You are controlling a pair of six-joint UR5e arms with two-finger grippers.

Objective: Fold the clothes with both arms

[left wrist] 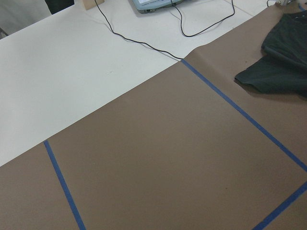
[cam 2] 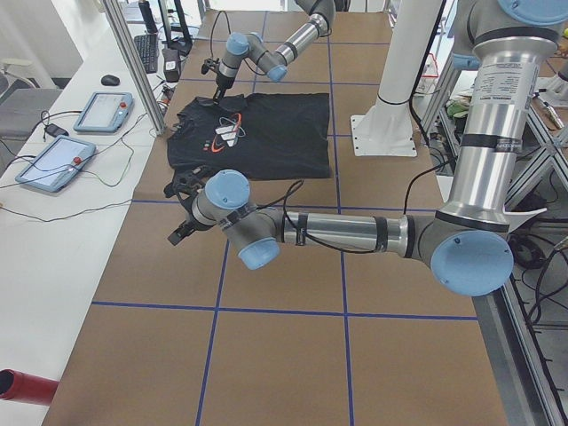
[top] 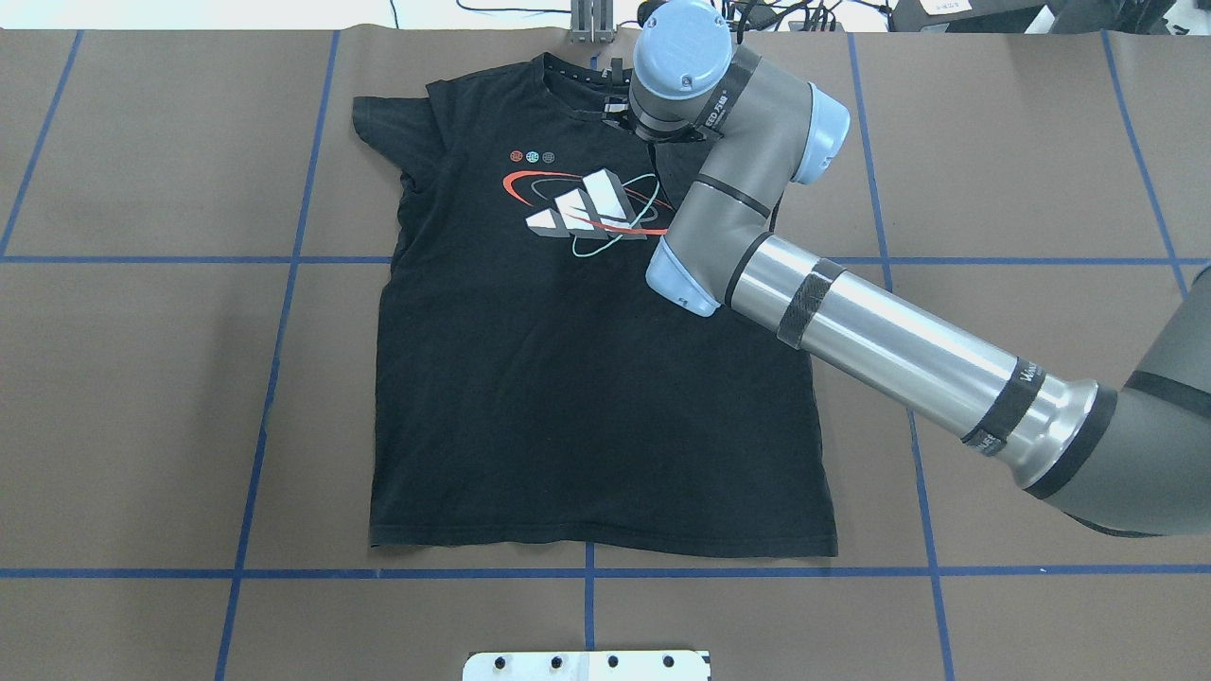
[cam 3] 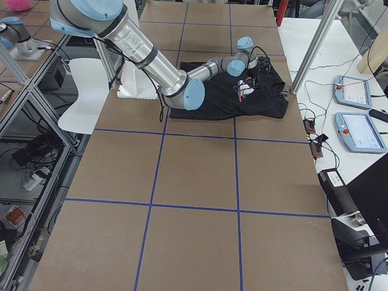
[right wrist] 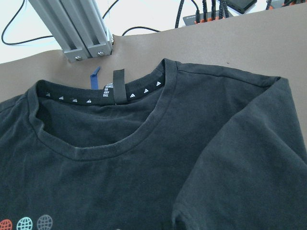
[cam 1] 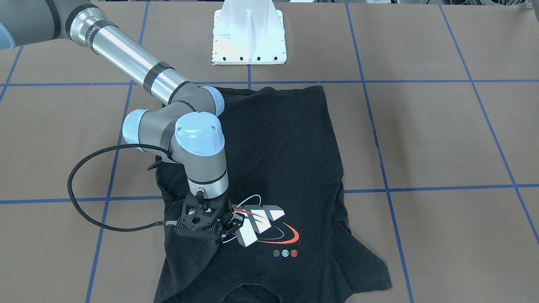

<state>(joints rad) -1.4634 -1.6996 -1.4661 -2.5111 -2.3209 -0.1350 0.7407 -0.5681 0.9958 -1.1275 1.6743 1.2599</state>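
Overhead exterior view, left to right: brown paper-covered table (top: 142, 378) with a grid of blue tape lines (top: 274, 378). The black T-shirt (top: 568, 397) lies flat, print side up, in the table's middle, with its hem toward the robot and its collar (top: 568, 71) at the far edge. Its spread sleeve (top: 383, 123) is on the view's left. The print (top: 587, 213) shows white-grey blocks inside red and cyan rings, with three small dots (top: 532, 156) just above it. The right arm (top: 899, 350) comes in from the view's right and crosses the shirt's shoulder, and its wrist hangs over the collar side and hides the tool. In the exterior front-facing view the right gripper (cam 1: 231, 222) points down at the cloth just beside the print. I cannot tell whether its fingers are parted or pinching. The white mounting base (cam 1: 248, 38) stands beyond the hem. The right wrist-mounted view shows the other sleeve (right wrist: 249, 143) turned in over the chest. In the exterior left view the left arm (cam 2: 346, 235) stretches low across the table. The left gripper (cam 2: 182, 213) is over bare paper near the shirt's edge, and its opening cannot be judged from here.
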